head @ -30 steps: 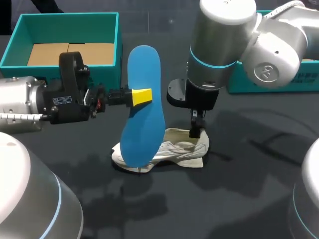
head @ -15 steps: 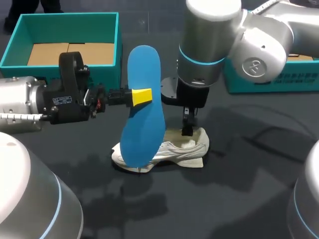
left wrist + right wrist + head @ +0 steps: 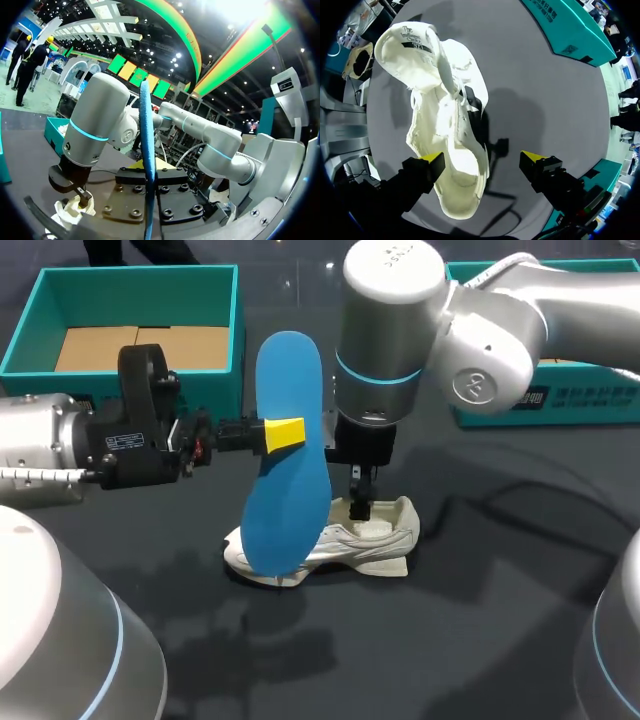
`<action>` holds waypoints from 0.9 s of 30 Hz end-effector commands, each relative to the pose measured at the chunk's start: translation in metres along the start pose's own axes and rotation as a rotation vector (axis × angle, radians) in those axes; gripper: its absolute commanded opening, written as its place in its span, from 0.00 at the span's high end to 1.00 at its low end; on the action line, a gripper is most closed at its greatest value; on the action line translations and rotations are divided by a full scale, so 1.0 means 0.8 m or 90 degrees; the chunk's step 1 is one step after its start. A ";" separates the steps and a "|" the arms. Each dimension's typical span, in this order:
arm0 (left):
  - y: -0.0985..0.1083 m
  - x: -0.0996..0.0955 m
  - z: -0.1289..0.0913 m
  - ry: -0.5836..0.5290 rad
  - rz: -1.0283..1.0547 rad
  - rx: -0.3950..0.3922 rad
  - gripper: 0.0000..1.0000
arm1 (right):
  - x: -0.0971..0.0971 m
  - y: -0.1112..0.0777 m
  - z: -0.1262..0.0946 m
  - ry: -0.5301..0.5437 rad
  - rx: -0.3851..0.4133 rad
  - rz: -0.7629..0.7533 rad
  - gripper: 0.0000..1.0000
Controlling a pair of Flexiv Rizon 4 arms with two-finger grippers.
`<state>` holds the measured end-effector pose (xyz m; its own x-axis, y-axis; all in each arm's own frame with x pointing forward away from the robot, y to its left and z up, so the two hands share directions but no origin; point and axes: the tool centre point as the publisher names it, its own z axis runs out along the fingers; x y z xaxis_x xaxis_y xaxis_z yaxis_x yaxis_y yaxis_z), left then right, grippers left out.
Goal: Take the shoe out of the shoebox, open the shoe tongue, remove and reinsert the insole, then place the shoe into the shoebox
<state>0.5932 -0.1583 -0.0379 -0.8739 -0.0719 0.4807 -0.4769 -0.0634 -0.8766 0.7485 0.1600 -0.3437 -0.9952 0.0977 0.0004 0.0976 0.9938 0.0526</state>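
Right gripper (image 3: pixel 360 502) released, spread wide, shifted leftward from heel to above shoe (image 3: pixel 372 540) opening since earlier frame. Left gripper (image 3: pixel 290 432) unmoved, clenched on upright insole (image 3: pixel 288 490). Shoe mid-table; shoebox (image 3: pixel 237 330) at far-left corner. Bare table (image 3: pixel 480 630) toward near and right edges.

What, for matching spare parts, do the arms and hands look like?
The left arm and right arm are rounded silver-grey cylinders with cyan rings; the right's joint cap bears a round logo. The black left hand and right hand have bright yellow fingertips.
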 end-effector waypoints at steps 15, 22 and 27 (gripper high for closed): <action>-0.001 0.001 0.003 -0.001 0.000 0.001 1.00 | 0.002 -0.001 0.048 0.020 0.000 -0.007 0.12; -0.001 0.001 0.003 -0.001 0.000 0.001 1.00 | 0.002 0.000 0.059 0.044 -0.001 -0.017 0.35; -0.001 0.001 0.003 -0.001 0.000 0.001 1.00 | 0.003 0.000 0.066 0.061 -0.002 -0.023 0.58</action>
<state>0.5932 -0.1582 -0.0379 -0.8739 -0.0719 0.4807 -0.4770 -0.0633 -0.8766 0.7432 0.1597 -0.3900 -0.9946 0.0603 0.0844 0.0654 0.9961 0.0591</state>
